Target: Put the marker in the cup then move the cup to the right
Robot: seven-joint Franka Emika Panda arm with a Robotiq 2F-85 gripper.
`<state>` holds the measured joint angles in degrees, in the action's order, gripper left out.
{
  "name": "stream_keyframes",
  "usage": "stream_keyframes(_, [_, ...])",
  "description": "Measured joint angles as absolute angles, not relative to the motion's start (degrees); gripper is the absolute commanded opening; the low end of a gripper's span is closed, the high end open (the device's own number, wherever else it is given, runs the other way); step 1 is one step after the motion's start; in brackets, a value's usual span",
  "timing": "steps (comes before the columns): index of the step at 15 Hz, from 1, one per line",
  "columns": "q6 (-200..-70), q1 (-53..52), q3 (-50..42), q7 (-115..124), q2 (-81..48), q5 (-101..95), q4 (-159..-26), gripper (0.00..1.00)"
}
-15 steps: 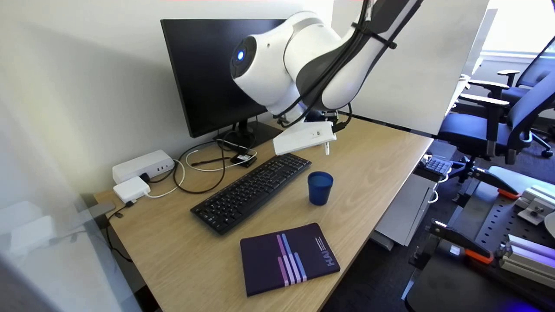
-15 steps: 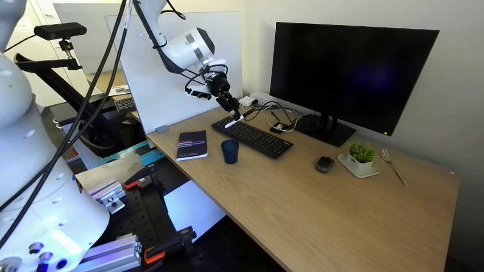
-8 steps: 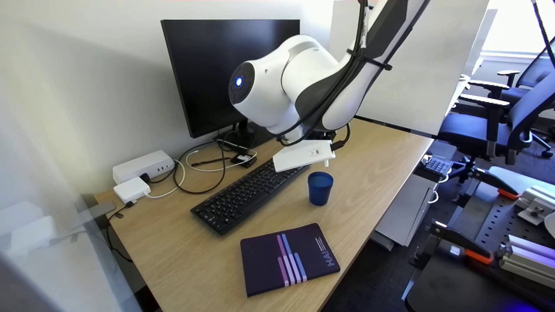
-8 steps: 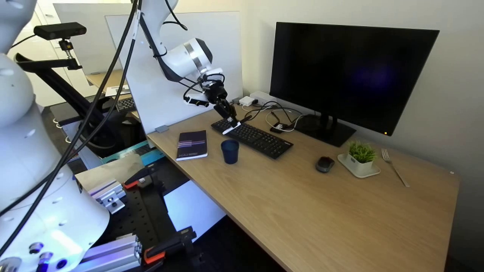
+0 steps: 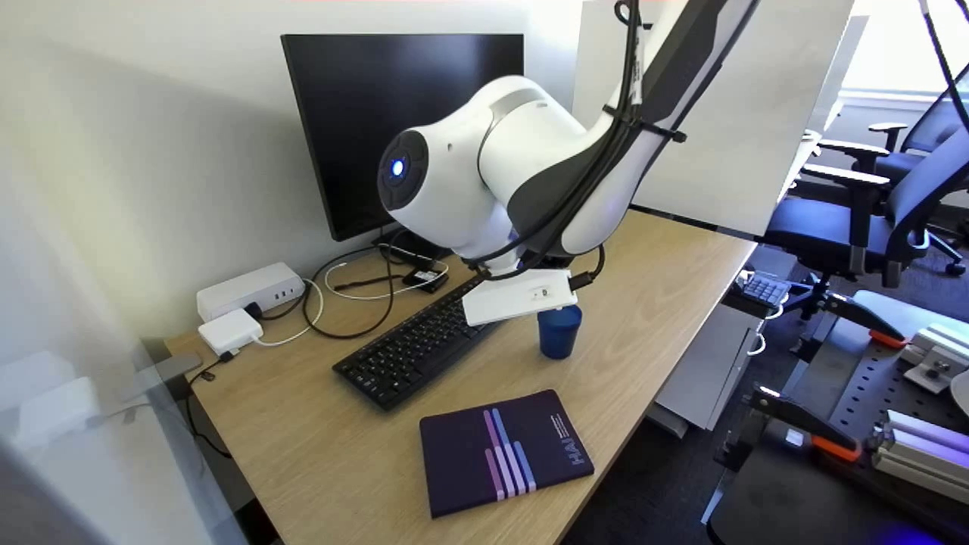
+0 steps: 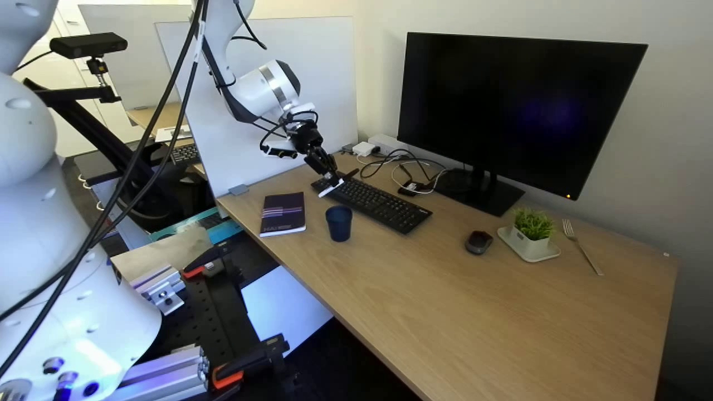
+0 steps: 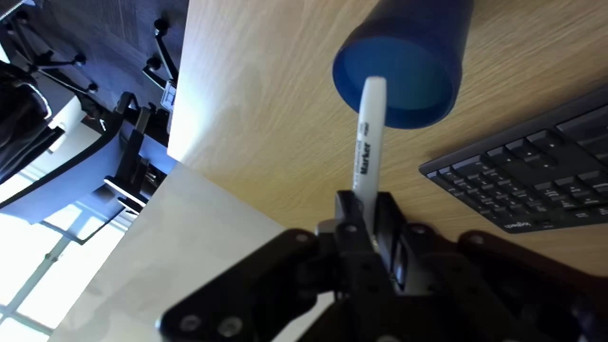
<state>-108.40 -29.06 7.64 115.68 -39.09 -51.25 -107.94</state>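
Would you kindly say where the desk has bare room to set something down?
The widest bare stretch of desk lies between the cup, mouse, fork and robot-side edge. A smaller patch separates keyboard and mouse. Crowded: around notebook, keyboard and cup, where the tool holds the marker.

The wrist view has a blown-out window (image 7: 21, 251), glare on the desk (image 7: 197, 114) and a dark, blurry gripper (image 7: 365, 202), while in an exterior view soft shadow crosses the wall (image 5: 182, 136).
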Motion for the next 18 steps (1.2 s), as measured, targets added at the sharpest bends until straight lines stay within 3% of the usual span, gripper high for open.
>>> stream_keyframes(18, [-104.9,-29.2,7.1,125.7,-45.8,-67.4,-108.1,0.03])
